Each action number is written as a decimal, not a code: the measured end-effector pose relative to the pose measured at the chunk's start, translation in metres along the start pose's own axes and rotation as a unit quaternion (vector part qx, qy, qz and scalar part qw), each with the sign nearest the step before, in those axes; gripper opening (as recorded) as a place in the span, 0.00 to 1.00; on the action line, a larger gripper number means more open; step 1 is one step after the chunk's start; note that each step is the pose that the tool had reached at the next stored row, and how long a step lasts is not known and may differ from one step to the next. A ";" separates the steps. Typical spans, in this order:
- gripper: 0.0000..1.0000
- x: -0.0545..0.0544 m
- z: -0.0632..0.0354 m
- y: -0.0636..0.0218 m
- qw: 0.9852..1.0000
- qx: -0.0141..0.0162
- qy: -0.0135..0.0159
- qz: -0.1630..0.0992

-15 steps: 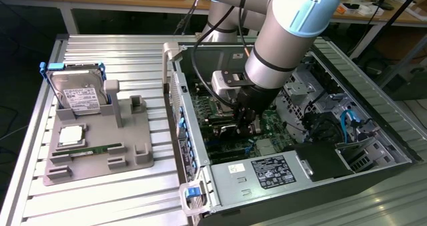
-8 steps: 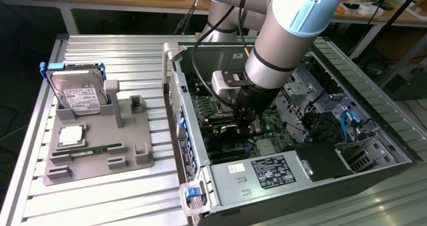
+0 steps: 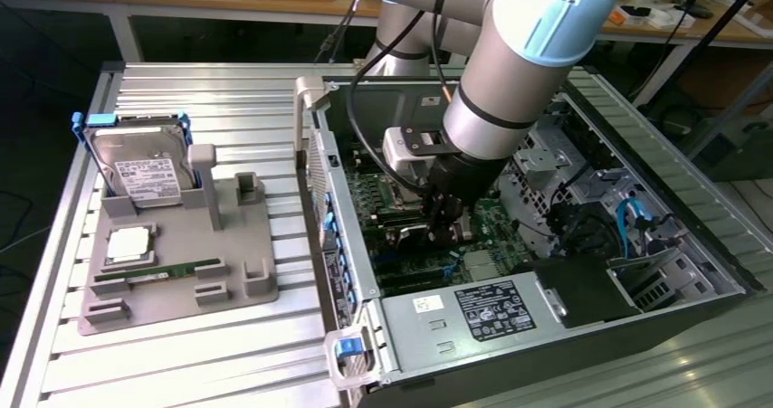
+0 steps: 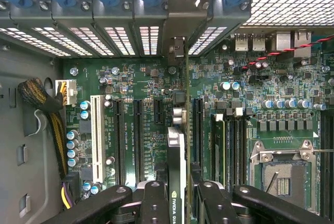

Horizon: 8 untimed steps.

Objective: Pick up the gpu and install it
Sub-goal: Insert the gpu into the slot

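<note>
Gripper (image 4: 177, 198), fingers (image 4: 155, 203) closed on the top edge of the gpu (image 4: 178, 145), holds the card on edge inside the open computer case (image 3: 676, 200). The card stands over a motherboard (image 4: 261, 88) expansion slot, its metal bracket (image 4: 179, 51) toward the rear slot openings, so its edge can meet the slot. The hard drive (image 3: 143, 168) rests on the grey fixture (image 3: 181, 281) outside.

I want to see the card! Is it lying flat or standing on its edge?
On its edge. The gpu stands thin-side-up between the hand's fingers, over the motherboard slots.
</note>
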<state>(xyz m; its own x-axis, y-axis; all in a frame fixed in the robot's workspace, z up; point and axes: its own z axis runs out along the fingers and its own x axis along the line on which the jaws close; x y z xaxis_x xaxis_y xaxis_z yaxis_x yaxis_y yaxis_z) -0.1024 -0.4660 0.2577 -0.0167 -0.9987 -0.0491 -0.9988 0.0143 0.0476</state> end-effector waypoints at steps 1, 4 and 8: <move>0.27 0.000 0.0000 0.0000 1.000 0.000 0.000 0.000; 0.27 0.000 -0.0001 0.0000 1.000 0.000 0.000 0.000; 0.27 0.000 -0.0022 0.0001 1.000 0.000 0.000 0.000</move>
<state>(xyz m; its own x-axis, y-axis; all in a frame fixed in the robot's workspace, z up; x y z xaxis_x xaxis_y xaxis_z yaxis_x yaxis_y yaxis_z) -0.1024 -0.4660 0.2599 -0.0167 -0.9986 -0.0493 -0.9988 0.0144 0.0473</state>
